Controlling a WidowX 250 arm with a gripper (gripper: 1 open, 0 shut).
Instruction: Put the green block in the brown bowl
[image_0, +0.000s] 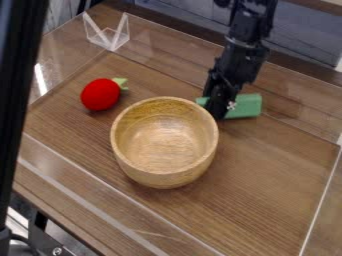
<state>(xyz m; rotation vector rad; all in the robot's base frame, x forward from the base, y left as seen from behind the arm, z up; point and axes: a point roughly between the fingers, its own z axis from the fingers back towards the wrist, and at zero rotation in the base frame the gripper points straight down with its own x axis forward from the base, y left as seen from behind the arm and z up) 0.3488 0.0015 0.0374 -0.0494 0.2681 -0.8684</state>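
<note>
The brown bowl (164, 140) stands upright in the middle of the wooden table, with nothing inside it. The green block (245, 106) is just beyond the bowl's far right rim. My gripper (219, 101) comes down from above on a black arm and is shut on the block's left end. The block's right part sticks out past the fingers. I cannot tell whether the block rests on the table or hangs just above it.
A red ball with a green tip (98, 94) lies left of the bowl. A clear plastic stand (107, 31) sits at the back left. A black post (24, 70) crosses the left side of the view.
</note>
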